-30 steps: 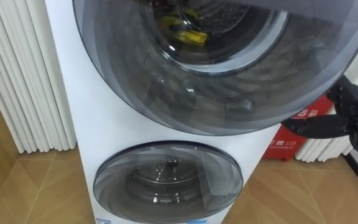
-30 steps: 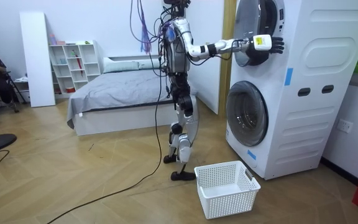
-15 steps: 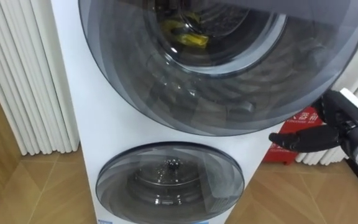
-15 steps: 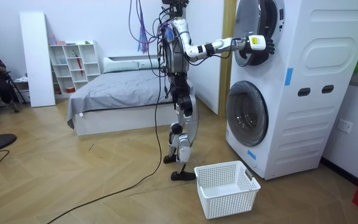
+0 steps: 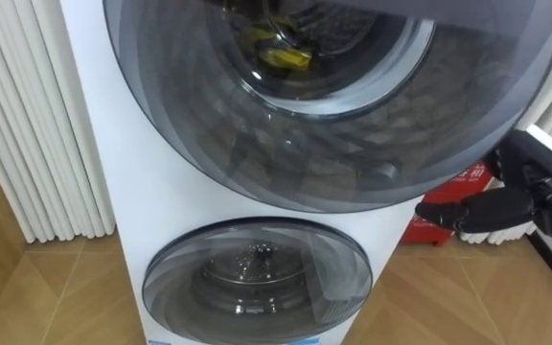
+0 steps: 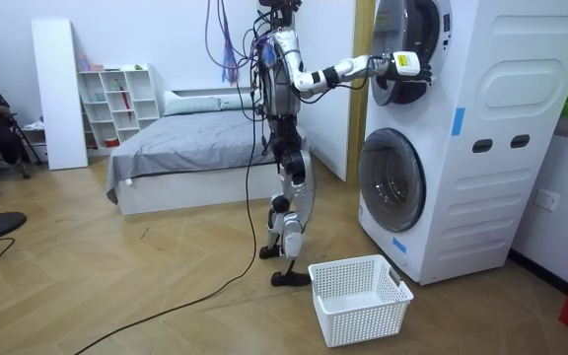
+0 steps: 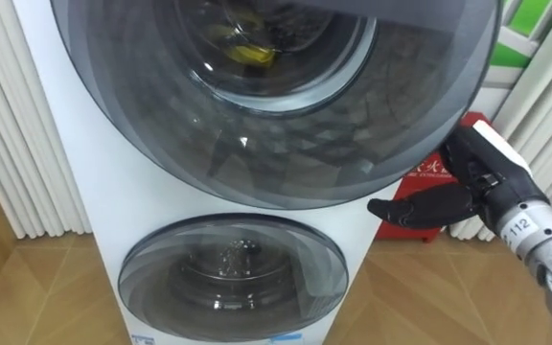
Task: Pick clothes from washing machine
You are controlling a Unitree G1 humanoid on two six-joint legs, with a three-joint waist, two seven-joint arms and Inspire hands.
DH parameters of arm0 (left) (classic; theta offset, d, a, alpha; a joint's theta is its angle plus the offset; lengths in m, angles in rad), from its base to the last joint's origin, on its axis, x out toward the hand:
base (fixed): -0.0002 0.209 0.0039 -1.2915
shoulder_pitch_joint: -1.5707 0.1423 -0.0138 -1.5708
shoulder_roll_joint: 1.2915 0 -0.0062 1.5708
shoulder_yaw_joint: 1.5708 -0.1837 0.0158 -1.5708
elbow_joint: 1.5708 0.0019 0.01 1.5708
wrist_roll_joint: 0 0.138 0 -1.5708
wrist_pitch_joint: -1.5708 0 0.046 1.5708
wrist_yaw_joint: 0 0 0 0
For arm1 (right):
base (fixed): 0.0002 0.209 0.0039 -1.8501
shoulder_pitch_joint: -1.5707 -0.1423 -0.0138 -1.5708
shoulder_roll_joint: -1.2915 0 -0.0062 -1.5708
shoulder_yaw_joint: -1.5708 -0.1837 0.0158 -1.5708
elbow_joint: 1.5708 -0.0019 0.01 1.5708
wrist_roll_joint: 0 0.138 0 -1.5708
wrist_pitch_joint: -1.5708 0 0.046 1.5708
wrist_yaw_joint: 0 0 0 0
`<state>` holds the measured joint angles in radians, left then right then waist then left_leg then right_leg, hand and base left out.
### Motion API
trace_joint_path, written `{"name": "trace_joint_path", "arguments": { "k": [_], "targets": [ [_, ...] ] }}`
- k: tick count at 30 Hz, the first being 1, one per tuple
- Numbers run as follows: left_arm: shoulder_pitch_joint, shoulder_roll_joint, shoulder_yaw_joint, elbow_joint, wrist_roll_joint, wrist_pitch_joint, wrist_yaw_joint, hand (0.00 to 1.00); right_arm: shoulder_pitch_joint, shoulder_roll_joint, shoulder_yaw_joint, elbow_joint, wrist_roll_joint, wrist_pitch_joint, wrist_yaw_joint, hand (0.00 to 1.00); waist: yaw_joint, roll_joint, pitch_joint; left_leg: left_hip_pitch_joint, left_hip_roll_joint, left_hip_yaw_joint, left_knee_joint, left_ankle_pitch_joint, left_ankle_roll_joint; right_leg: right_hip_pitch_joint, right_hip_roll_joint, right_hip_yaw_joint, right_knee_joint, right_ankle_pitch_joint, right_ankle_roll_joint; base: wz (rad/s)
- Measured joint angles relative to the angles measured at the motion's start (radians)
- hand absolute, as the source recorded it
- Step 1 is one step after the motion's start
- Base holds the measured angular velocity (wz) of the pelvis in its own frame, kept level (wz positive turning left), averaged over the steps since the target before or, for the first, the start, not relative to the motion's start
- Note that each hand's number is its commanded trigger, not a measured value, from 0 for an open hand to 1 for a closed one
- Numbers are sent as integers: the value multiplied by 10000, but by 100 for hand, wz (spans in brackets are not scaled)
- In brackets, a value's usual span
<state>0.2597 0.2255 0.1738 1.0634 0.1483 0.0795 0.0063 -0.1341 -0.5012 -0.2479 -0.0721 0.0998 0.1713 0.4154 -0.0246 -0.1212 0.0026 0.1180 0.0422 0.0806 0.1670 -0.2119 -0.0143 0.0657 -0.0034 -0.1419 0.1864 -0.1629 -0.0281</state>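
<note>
here, right hand (image 7: pixel 460 195) beside door (image 7: pixel 276 125), room view, basket (image 6: pixel 363 320)

A yellow piece of clothing (image 5: pixel 281 56) lay inside the upper drum of the white washing machine (image 5: pixel 137 172), behind its big round dark glass door (image 5: pixel 353 144), above a smaller round door (image 5: pixel 257 278).

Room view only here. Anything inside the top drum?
Observer: Yes, a yellow item shows through the upper door glass.
Operator: Where exactly is the right hand?
Observer: The right hand is at that door's lower right rim. I cannot tell whether it touches.
Operator: Anything close behind it?
Observer: A red box stands low down, right of the machine, behind the hand.
</note>
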Motion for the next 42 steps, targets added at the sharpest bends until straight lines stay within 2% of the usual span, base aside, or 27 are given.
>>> {"name": "trace_joint_path", "arguments": {
  "k": [5, 7, 10, 13, 15, 18, 26, 31, 38, 42],
  "targets": [
    [-10, -1, -17, -8, -5, -137, 33, 0, 65, 0, -51, -242, 276, 1, 239, 0, 3, 34, -1, -1, 31, 141, -15, 0, -1, -58, 36, 109, -3, 0, 0, -7],
    [-56, 4, -116, 2, -5, -170, 59, 0, 227, 3, -53, -579, 262, 4, 245, 0, 20, 102, 2, -28, 46, 222, -22, 0, -1, -116, 60, 181, 6, 8, -12, -13],
    [-153, 36, -348, 328, -3, -251, 118, 0, 701, 56, -87, -1347, 265, 4, 316, 0, 14, 238, -40, 8, 47, 279, -33, 1, -2, -139, 77, 234, 7, 12, -18, -15],
    [-200, 114, -610, 539, 7, -377, 125, 0, 805, 166, -67, -1691, 266, 4, 521, 0, 15, 288, -14, 120, 80, 403, -49, 1, -2, -138, 114, 386, 7, 33, -53, -23],
    [-240, 117, -613, 587, 0, -375, 125, 0, 806, 326, -39, -1797, 266, 4, 657, 0, 14, 278, -9, 164, 119, 564, -53, -4, -10, -146, 127, 517, 5, 46, -73, -17],
    [-271, 176, -803, 595, -1, -375, 117, 0, 806, 360, 30, -1917, 242, 4, 692, 0, 15, 270, -4, 194, 162, 628, -53, -15, -28, -150, 226, 598, -9, 70, -111, -10],
    [-275, 186, -931, 682, -1, -373, 39, 0, 806, 522, 30, -2398, 218, 4, 897, 0, 16, 268, -4, 206, 203, 796, -30, -15, -28, -178, 243, 696, -15, 86, -137, -4],
    [-274, 184, -995, 677, -1, -372, 22, 0, 807, 941, 38, -2686, 622, 3, 1066, 0, 19, 290, -5, 201, 217, 801, 9, -17, -30, -182, 245, 731, -12, 107, -158, -4],
    [-385, 187, -1208, 636, 9, -355, 33, 0, 856, 973, 443, -2935, 1360, 1, 1220, 0, 40, 573, -60, 139, 286, 802, 4, -24, -46, -263, 304, 753, 27, 137, -209, -1],
    [-600, 171, -1442, 826, 0, -356, 21, 0, 855, 1199, 860, -2988, 1360, -128, 1392, 0, 57, 590, -49, 187, 379, 803, 4, 12, -107, -259, 411, 849, 14, 198, -312, -9]
  ]
}}
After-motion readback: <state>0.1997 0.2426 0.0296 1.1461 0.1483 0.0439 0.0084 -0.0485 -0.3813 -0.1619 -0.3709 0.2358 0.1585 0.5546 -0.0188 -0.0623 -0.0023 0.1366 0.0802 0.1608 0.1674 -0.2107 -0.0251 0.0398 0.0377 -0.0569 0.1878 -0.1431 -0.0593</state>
